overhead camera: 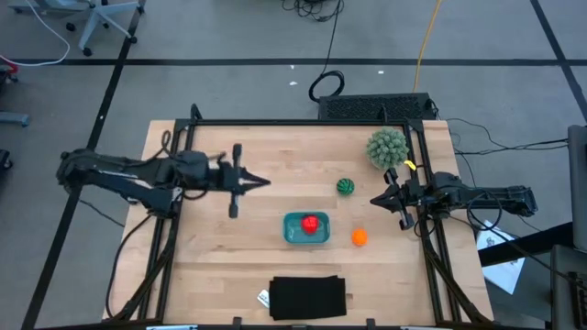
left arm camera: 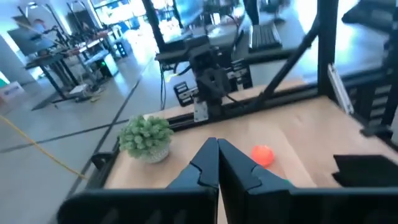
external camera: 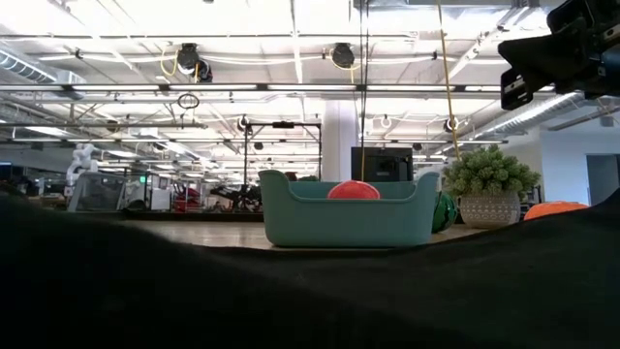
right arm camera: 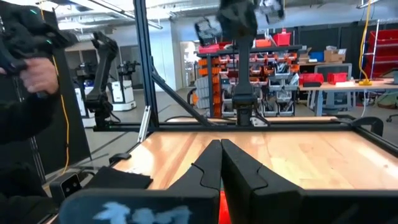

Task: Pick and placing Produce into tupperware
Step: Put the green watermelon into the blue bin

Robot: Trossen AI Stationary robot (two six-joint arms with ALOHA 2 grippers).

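The teal tupperware [overhead camera: 295, 231] [external camera: 349, 221] stands on the table's middle with the red piece [overhead camera: 312, 223] [external camera: 354, 190] inside it. The dark green striped ball [overhead camera: 345, 186] rests on the wood beyond it, and shows in the low view [external camera: 444, 211] half hidden behind the container. The orange ball [overhead camera: 359, 237] [left arm camera: 262, 154] [external camera: 555, 207] lies to the container's right. My left gripper [overhead camera: 266, 183] [left arm camera: 217, 163] hovers shut, left of the green ball. My right gripper [overhead camera: 374, 200] [right arm camera: 221, 155] hovers shut, right of the green ball and above the orange ball's far side.
A pale green spiky ball in a pot [overhead camera: 387, 147] [left arm camera: 146, 137] [external camera: 489, 189] stands near the far right corner. A flat black rectangle [overhead camera: 307, 298] [left arm camera: 367, 168] lies at the near edge. A person [right arm camera: 25, 68] shows beyond the table. Bare wood lies left of the container.
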